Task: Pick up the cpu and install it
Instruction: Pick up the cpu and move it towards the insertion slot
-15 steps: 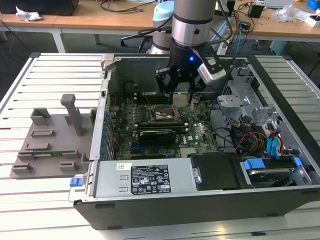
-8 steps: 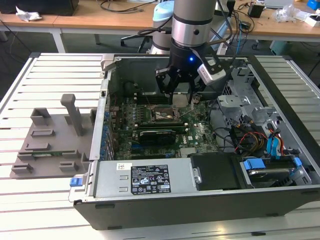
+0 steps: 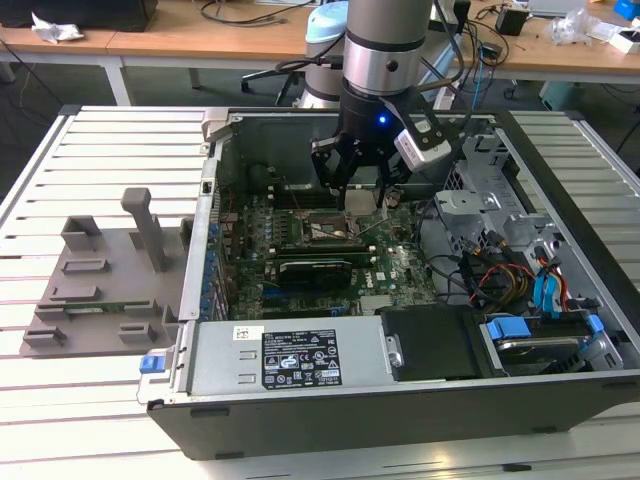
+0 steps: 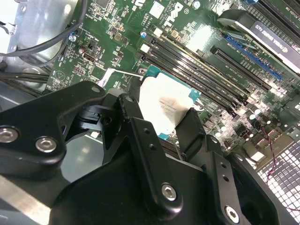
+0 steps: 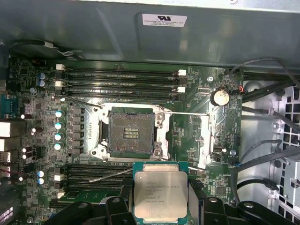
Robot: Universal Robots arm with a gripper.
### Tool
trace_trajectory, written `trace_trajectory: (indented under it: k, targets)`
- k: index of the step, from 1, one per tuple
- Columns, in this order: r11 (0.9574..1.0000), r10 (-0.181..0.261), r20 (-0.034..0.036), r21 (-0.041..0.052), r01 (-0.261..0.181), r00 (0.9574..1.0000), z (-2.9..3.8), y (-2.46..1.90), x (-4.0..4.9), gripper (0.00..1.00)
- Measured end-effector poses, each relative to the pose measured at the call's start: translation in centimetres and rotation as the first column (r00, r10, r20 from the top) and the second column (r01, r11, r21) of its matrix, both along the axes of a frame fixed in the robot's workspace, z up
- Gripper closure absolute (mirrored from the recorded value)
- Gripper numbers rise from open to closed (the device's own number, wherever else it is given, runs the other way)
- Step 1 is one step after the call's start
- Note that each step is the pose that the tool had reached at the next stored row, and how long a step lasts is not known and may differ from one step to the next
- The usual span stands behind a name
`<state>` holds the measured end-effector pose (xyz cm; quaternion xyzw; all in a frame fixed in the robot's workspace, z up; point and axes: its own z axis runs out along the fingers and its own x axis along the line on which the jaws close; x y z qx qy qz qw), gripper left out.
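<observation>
First, the fixture: a grey plastic fixture (image 3: pixel 100 275) with upright blocks lies at the exterior view's left, well apart from the arm.
Table: a white slatted table (image 3: pixel 60 400) bears both the fixture and the case.
Computer case: an open dark computer case (image 3: pixel 400 405) lies on its side just to the right of the fixture. A white sticker (image 3: pixel 300 358) sits on its far wall.
Motherboard: the green motherboard (image 3: pixel 300 255) lies flat inside the case, under the arm.
Arm: the silver arm (image 3: pixel 385 40) comes down from above into the middle of the case, with a small blue light lit at its wrist.
Gripper: the gripper (image 3: pixel 358 192) is low over the board. In the second wrist view its black fingers (image 4: pixel 191 125) press on two opposite edges of the chip, so the gripper (image 4: pixel 164 119) is clamped on the cpu.
Cpu: the cpu (image 5: pixel 161 194) is held flat, metal top up, between the fingertips. It is over the memory slots (image 5: pixel 93 169), just beside the socket and not in it.
Socket: the socket (image 5: pixel 131 132) stands open and bare inside its metal frame, with memory slots on both sides of it.
Drive cage: a grey metal drive cage (image 3: pixel 490 190) fills the case at the exterior view's right.
Cables: a bundle of coloured cables (image 3: pixel 500 275) runs below the cage, beside blue plastic tabs (image 3: pixel 505 328).
</observation>
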<state>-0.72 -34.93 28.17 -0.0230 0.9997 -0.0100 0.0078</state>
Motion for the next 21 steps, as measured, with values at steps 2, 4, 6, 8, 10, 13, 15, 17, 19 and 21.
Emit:
trace_trajectory:
  k: [2, 4, 6, 8, 10, 13, 15, 17, 19, 21]
  targets:
    - [1.0000, 0.000, 0.0000, 0.0001, 0.000, 1.0000, -0.01, 0.00, 0.00, 0.45]
    - [1.0000, 0.000, 0.0001, 0.0001, 0.000, 1.0000, -0.02, 0.00, 0.00, 0.45]
    - [1.0000, 0.000, 0.0000, 0.0001, 0.000, 1.0000, -0.03, 0.00, -0.01, 0.45]
    - [1.0000, 0.000, 0.0000, 0.0001, 0.000, 1.0000, -0.07, 0.00, -0.08, 0.45]
    - [1.0000, 0.000, 0.0001, 0.0002, 0.000, 1.0000, -0.13, 0.03, -0.16, 0.45]
    - [1.0000, 0.000, 0.0001, 0.0000, 0.000, 1.0000, -0.22, 0.34, -0.25, 0.45]
    - [1.0000, 0.000, 0.0000, 0.0000, 0.000, 1.0000, -0.30, 0.83, -0.30, 0.45]
    - [1.0000, 0.000, 0.0000, 0.0001, 0.000, 1.0000, -0.37, 1.07, -0.40, 0.45]
    - [1.0000, 0.000, 0.0000, 0.0001, 0.000, 1.0000, -0.43, 1.24, -0.55, 0.45]
    - [1.0000, 0.000, 0.0001, 0.0001, 0.000, 1.0000, -0.49, 1.40, -0.67, 0.45]
